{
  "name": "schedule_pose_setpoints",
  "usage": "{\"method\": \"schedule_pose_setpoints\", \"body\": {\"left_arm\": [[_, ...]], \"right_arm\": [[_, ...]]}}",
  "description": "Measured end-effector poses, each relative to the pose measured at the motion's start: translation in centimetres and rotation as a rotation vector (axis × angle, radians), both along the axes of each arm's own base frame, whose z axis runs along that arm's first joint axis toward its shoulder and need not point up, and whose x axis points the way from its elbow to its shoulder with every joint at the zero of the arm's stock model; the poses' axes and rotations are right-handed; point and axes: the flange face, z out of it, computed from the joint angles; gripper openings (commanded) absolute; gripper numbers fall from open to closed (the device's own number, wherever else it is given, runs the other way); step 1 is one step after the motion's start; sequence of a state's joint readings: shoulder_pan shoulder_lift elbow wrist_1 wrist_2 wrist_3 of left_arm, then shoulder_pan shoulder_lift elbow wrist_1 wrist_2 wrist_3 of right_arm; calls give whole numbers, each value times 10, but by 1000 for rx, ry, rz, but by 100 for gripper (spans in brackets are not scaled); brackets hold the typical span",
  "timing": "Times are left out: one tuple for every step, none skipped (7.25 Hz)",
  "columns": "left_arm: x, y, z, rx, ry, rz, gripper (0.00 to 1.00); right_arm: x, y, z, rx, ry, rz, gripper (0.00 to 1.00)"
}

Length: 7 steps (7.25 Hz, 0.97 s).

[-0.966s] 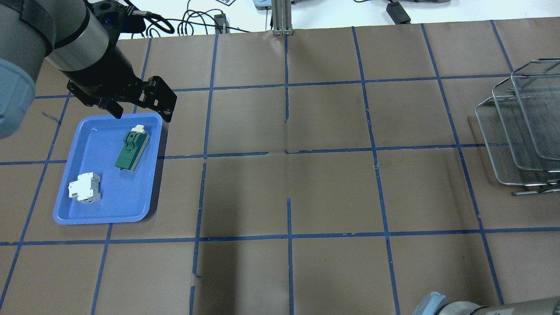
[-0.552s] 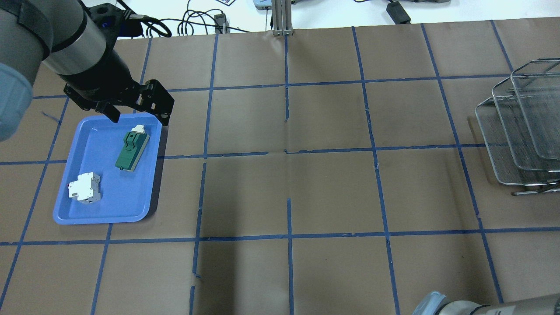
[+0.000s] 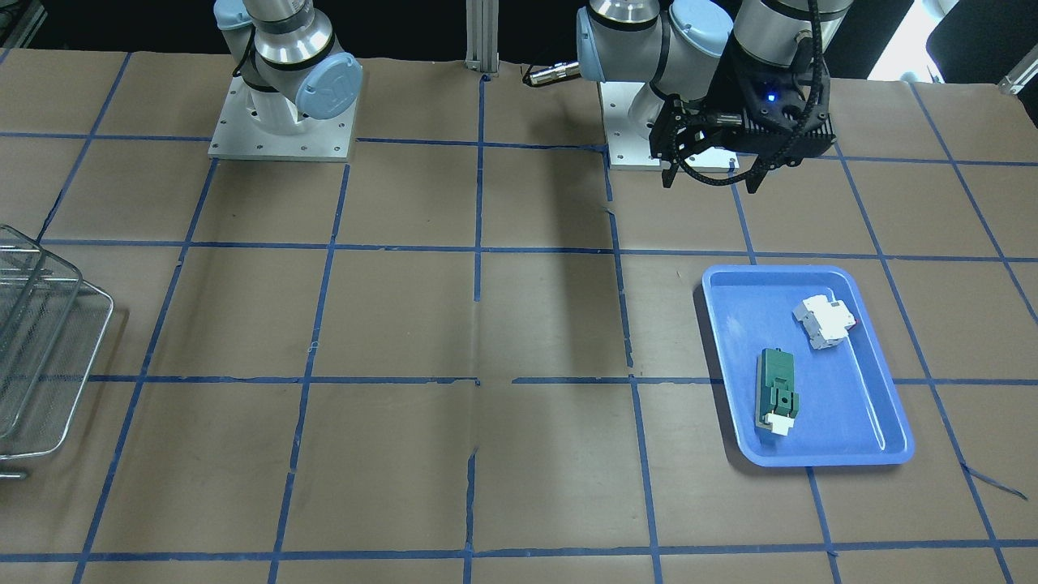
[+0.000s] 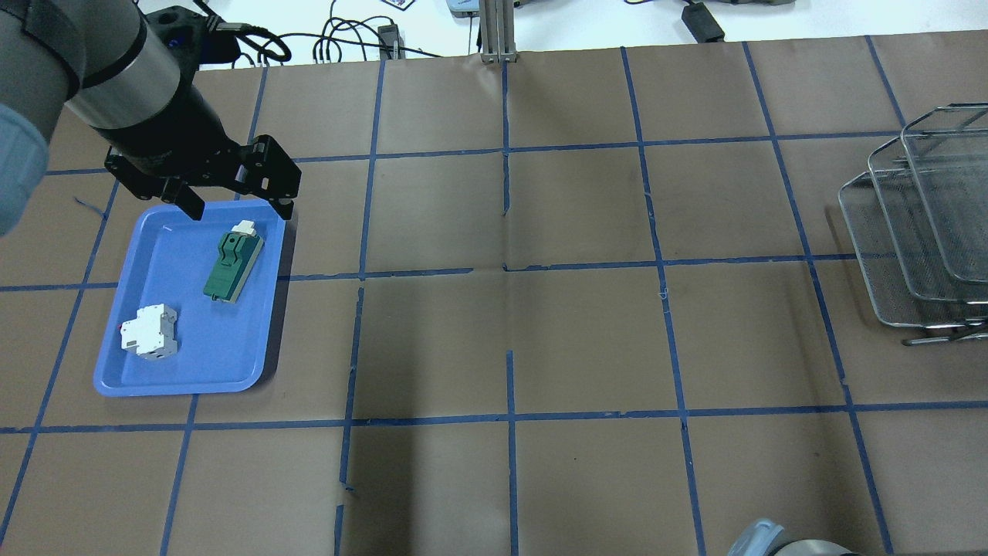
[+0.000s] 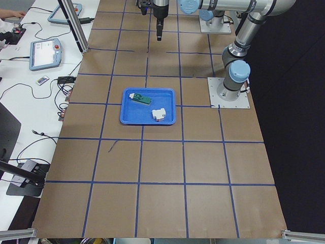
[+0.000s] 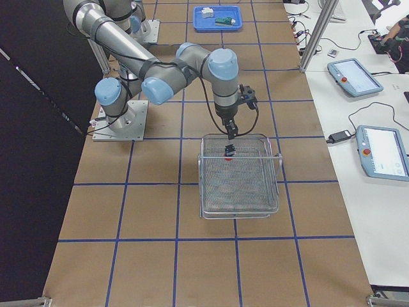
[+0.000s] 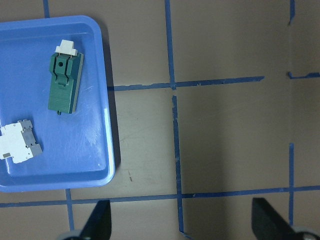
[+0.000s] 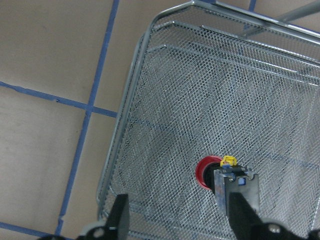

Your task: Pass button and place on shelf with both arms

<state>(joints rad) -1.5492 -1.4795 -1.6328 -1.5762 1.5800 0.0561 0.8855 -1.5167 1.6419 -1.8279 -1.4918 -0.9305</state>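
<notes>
The button (image 8: 206, 173), with its red cap, lies on the mesh of the shelf (image 8: 200, 100). It also shows in the exterior right view (image 6: 229, 151) near the back rim of the shelf (image 6: 239, 185). My right gripper (image 8: 177, 207) hangs just above the button, open, with its fingers (image 8: 120, 215) apart and holding nothing. It also shows in the exterior right view (image 6: 231, 133). My left gripper (image 4: 235, 202) is open and empty, raised to the right of the blue tray (image 4: 177, 255). The shelf stands at the table's right end (image 4: 911, 232).
The blue tray (image 3: 851, 397) holds a green rectangular module (image 4: 231, 265) and a white breaker (image 4: 150, 332); both show in the left wrist view (image 7: 64, 82) (image 7: 17, 147). Brown paper with blue tape lines covers the table. Cables lie beyond its far edge.
My left gripper has hardly moved and stays open. The tray's parts have not moved.
</notes>
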Motion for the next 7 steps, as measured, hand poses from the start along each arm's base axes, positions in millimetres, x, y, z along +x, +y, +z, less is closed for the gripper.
{"method": "schedule_pose_setpoints", "body": {"left_arm": [[0, 1, -2, 5, 0, -2, 100], [0, 2, -2, 5, 1, -4, 100], [0, 2, -2, 5, 2, -6, 100], [0, 2, -2, 4, 2, -7, 100], [0, 1, -2, 3, 4, -8, 100], [0, 1, -2, 2, 5, -8, 100], [0, 0, -1, 1, 6, -7, 100]], "right_arm": [[40, -5, 19, -1, -6, -33, 76], [83, -7, 37, 13, -22, -83, 76], [134, -10, 53, 30, -35, -119, 76], [182, -12, 66, 41, -46, -152, 77], [225, -13, 74, 44, -61, -209, 77], [268, -11, 80, 45, -66, -263, 78], [305, -8, 81, 45, -46, -307, 78]]}}
